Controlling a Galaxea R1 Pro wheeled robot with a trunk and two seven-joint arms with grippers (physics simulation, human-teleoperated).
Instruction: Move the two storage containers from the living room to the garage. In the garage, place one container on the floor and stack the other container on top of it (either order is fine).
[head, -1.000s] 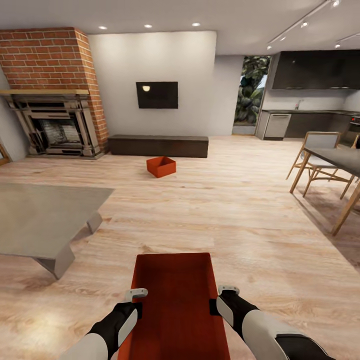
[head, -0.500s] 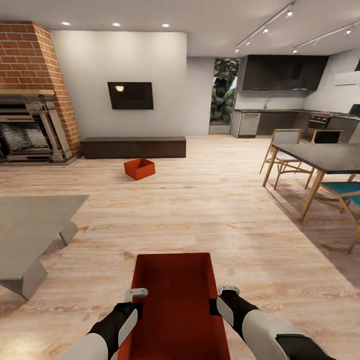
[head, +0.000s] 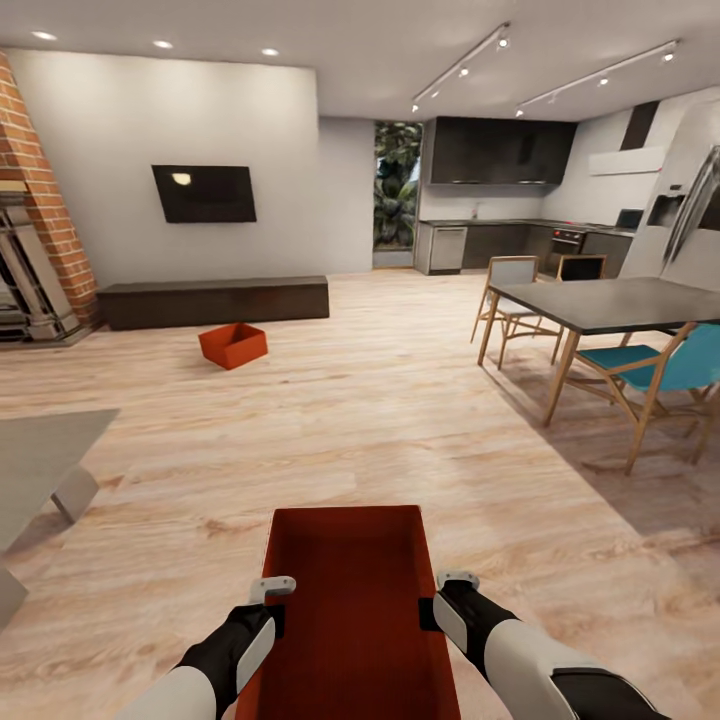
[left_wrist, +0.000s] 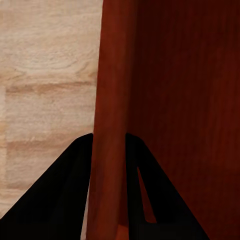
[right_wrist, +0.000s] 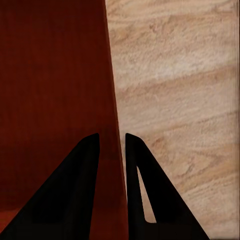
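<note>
I hold the long shallow red-orange storage container (head: 348, 600) low in front of me, above the wood-plank floor of the living room. My left gripper (head: 272, 600) is shut on its left wall (left_wrist: 107, 150), one finger on each side. My right gripper (head: 440, 598) is shut on its right wall (right_wrist: 114, 150) the same way. The deeper, squarer storage container (head: 233, 345) sits on the planks far ahead to the left, in front of the long dark low cabinet (head: 212, 301). The garage is out of view.
A grey low table (head: 40, 470) juts in at the left. The brick fireplace (head: 35, 250) stands at the far left, with the wall TV (head: 204, 193) beside it. A dark dining table (head: 610, 303) with chairs (head: 655, 375) stands at the right, the kitchen (head: 500, 190) behind it.
The whole view has swung to the right: fireplace, TV and far container slid left, dining table and kitchen did too. Both grippers keep the same hold on the tray-like container.
</note>
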